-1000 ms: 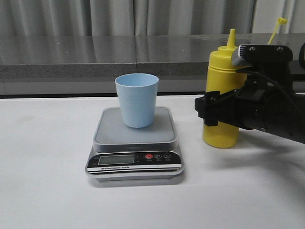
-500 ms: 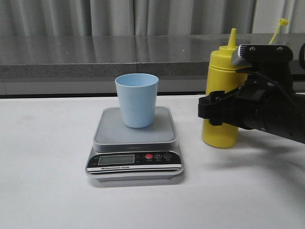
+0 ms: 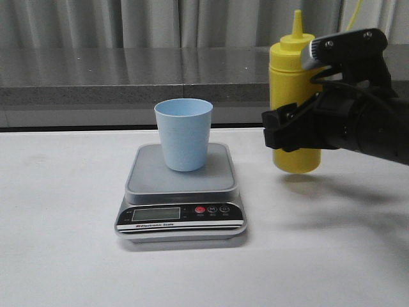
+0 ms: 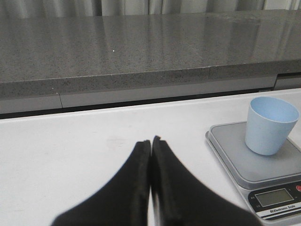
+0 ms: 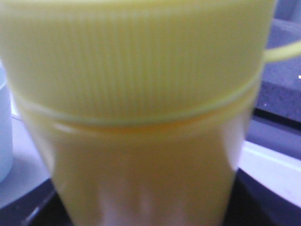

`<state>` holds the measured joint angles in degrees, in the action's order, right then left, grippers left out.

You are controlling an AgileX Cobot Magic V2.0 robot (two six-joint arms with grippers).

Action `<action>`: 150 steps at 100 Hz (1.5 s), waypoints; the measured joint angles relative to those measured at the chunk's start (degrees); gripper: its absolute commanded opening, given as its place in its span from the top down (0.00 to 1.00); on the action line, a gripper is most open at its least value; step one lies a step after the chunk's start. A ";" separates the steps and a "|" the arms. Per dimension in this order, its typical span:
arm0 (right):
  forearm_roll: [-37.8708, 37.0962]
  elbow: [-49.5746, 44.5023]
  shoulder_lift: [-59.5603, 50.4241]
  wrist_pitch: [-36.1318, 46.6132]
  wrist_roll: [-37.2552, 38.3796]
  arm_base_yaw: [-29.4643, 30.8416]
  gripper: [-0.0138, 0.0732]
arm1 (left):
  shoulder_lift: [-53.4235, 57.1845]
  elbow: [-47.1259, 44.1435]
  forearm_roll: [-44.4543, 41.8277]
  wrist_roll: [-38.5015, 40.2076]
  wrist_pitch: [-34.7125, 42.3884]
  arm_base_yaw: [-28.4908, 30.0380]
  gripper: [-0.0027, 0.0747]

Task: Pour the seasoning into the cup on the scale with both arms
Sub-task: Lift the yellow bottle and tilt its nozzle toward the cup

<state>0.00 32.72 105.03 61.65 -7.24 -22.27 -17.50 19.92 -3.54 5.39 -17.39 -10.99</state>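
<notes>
The seasoning bottle (image 3: 291,96) hung upright above the tabletop (image 3: 57,243), its base clear of the surface with a shadow beneath, clamped at mid-body by the right pincer (image 3: 284,130). In the right wrist view the bottle's ribbed yellow collar (image 5: 131,56) filled almost the whole picture, blurred. To its left stood the cup (image 3: 183,133), upright on the grey platform of the scale (image 3: 181,192), apart from the bottle. The left pincer (image 4: 151,155) showed only in its own wrist view, its fingers pressed together on nothing, high over the white tabletop and well to the side of the scale.
</notes>
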 measured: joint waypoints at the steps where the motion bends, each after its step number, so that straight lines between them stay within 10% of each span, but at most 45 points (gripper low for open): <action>1: 0.00 0.17 -0.26 -0.42 -0.36 0.00 0.58 | 0.00 0.00 0.00 0.00 0.00 0.00 0.99; 70: -0.41 20.57 -6.39 -51.26 -34.08 0.00 0.58 | 0.00 0.00 0.00 0.02 0.00 0.00 0.99; 150: -19.47 35.27 -6.39 -75.50 -37.98 -2.50 0.58 | 0.00 0.00 0.00 0.02 0.00 0.00 0.99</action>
<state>-19.47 67.99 98.64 -13.85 -45.22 -24.77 -17.50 19.92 -3.54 5.42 -17.39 -10.99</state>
